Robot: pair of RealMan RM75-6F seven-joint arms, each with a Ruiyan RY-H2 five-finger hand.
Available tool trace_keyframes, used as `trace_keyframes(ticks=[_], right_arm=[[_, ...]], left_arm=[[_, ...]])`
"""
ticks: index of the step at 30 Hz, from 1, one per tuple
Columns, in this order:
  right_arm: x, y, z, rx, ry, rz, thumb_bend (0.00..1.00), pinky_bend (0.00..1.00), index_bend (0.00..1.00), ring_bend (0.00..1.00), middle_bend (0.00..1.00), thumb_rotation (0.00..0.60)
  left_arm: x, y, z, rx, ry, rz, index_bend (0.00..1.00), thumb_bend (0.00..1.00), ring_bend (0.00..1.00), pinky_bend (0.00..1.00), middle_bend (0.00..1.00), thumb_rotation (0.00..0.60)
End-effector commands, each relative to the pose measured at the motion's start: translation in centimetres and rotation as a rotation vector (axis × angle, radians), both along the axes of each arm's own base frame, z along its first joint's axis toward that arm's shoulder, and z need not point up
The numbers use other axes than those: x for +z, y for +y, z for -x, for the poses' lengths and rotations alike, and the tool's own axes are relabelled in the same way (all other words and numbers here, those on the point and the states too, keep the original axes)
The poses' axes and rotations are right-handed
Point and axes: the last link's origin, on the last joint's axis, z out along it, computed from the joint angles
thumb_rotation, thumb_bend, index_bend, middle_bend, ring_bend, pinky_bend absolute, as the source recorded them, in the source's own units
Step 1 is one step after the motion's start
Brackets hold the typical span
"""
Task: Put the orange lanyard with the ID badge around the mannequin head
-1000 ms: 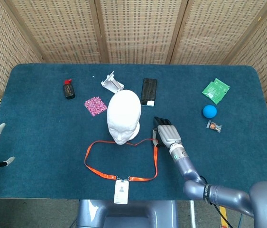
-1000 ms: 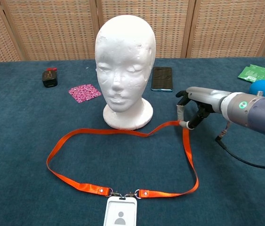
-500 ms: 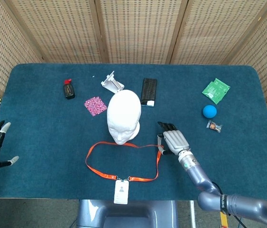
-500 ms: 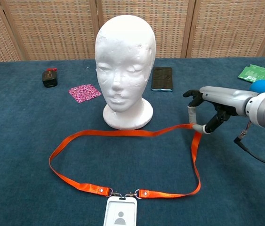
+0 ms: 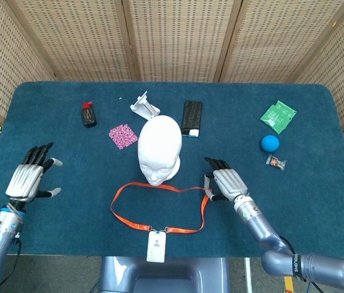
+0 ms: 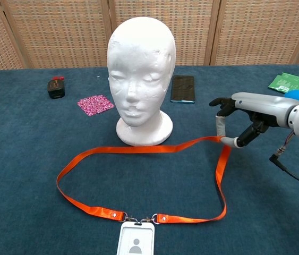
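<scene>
The left hand (image 5: pixel 30 179) hovers with fingers spread, holding nothing. The orange lanyard (image 6: pixel 138 150) and ID badge (image 6: pixel 135 244) lie mostly flat before the mannequin head (image 6: pixel 140 74), the strap's right bend raised. The right hand (image 6: pixel 240 119) pinches the strap's right bend; lifting and looping remain unfinished.

Black phone (image 5: pixel 192 117), blue ball (image 5: pixel 270 143), green packet (image 5: pixel 278 116), pink patterned square (image 5: pixel 123 135).

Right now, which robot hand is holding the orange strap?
The right hand pinches the orange lanyard beside the mannequin head. The left hand hovers open, far from it, holding nothing.
</scene>
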Motion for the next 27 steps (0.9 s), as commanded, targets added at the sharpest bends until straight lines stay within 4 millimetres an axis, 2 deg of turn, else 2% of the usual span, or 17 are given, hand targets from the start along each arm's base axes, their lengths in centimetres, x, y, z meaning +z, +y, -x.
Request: trace_keyframes(ticks=[1,4,10,16,27], right_arm=[[0.1,-0.1,0.2,-0.011,-0.008,0.001,0.75,0.00,0.71,0.00,0.00,0.600],[0.1,0.0,0.3,-0.010,-0.010,-0.001,0.75,0.00,0.71,0.00,0.00,0.600],[0.4,-0.2,0.4,-0.029,-0.047,-0.008,0.75,0.00,0.71,0.00,0.00,0.600],[0.7,-0.4,0.7,-0.038,-0.061,-0.011,0.75,0.00,0.72,0.00,0.00,0.600],[1.0,-0.6,1.0,-0.035,-0.061,-0.015,0.75,0.00,0.72,0.00,0.00,0.600]], left_arm=[[-4.6,2.9,-3.3,-0.057,-0.028,0.095,0.42,0.20,0.00,0.00,0.00,0.600],[-6.7,4.2,-4.6,-0.088,-0.021,0.095,0.43,0.23,0.00,0.00,0.00,0.600],[-9.9,5.5,-6.3,-0.128,0.017,0.137,0.44,0.26,0.00,0.00,0.00,0.600],[-12.8,5.7,-7.6,-0.140,-0.017,0.195,0.46,0.26,0.00,0.00,0.00,0.600],[-14.7,5.4,-9.0,-0.138,-0.081,0.268,0.47,0.26,0.00,0.00,0.00,0.600]])
